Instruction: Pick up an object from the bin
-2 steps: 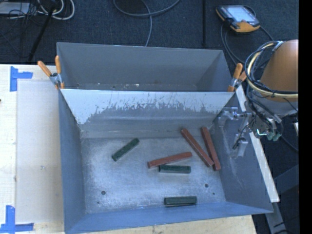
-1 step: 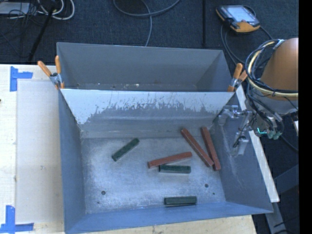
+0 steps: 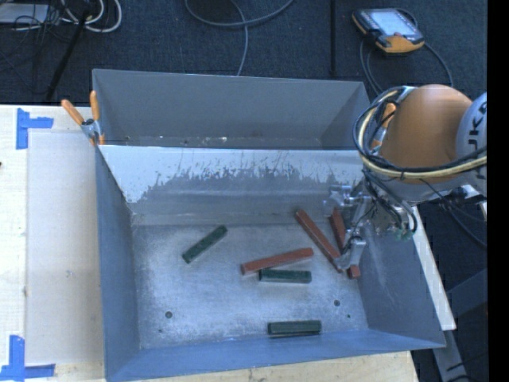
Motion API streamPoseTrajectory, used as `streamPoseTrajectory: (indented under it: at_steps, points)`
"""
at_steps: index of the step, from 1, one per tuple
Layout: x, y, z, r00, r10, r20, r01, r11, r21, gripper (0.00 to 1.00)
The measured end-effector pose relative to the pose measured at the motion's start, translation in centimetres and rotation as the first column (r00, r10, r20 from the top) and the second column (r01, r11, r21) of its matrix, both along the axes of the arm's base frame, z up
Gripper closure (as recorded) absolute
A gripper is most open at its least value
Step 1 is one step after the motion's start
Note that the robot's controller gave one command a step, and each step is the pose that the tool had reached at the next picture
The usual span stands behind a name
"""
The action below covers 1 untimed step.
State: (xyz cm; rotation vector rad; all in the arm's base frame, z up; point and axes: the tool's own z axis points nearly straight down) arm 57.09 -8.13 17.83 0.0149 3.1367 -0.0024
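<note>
The end effector [image 3: 351, 247] is low at the 3 o'clock side of the grey bin [image 3: 238, 126], close to the sloping wall. I cannot tell if it is wide or narrow. Directly under it lies a short red-brown bar [image 3: 338, 228], pointing about from 12 to 6 o'clock. A longer red-brown bar [image 3: 315, 231] lies just beside it, at its 9 o'clock. Toward the middle lie another red-brown bar [image 3: 277, 260] and a dark green bar [image 3: 284, 276]. Two more green bars lie at 9 o'clock [image 3: 204, 243] and 6 o'clock [image 3: 294, 328].
</note>
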Motion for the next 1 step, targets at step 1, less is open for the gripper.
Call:
streamPoseTrajectory:
  at_steps: [1]
  points:
    - [-0.44,1.19,-6.6,0.999,0.05,-0.001,-0.05,0.999,0.003,0.0]
